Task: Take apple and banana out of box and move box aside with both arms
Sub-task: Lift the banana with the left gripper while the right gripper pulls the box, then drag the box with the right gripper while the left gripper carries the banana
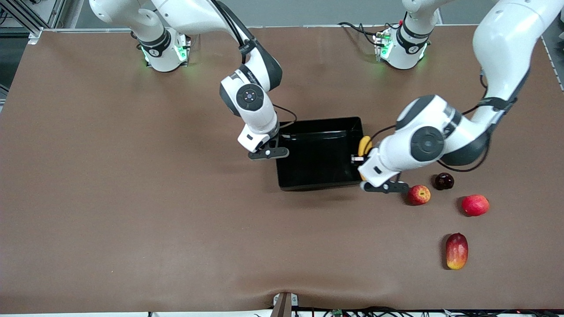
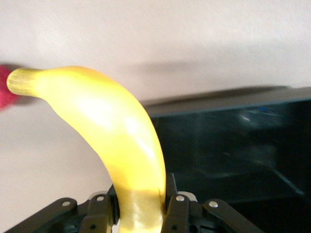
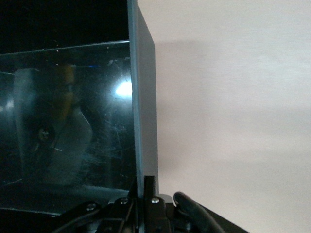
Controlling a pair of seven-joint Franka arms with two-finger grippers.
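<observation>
The glossy black box (image 1: 320, 155) is held up over mid-table, open top up. My right gripper (image 1: 269, 153) is shut on the box's wall at the right arm's end; the wall (image 3: 144, 111) runs between its fingers. My left gripper (image 1: 384, 186) is shut on the yellow banana (image 2: 114, 141) and holds it by the box's wall at the left arm's end; a bit of banana (image 1: 364, 145) shows past the wrist. The small red apple with yellow patches (image 1: 418, 194) lies on the table just beside the left gripper.
A dark maroon plum (image 1: 444, 181) and a plain red round fruit (image 1: 475, 205) lie toward the left arm's end. A red-and-yellow mango (image 1: 456, 251) lies nearer the front camera. The brown table (image 1: 132, 198) spreads wide toward the right arm's end.
</observation>
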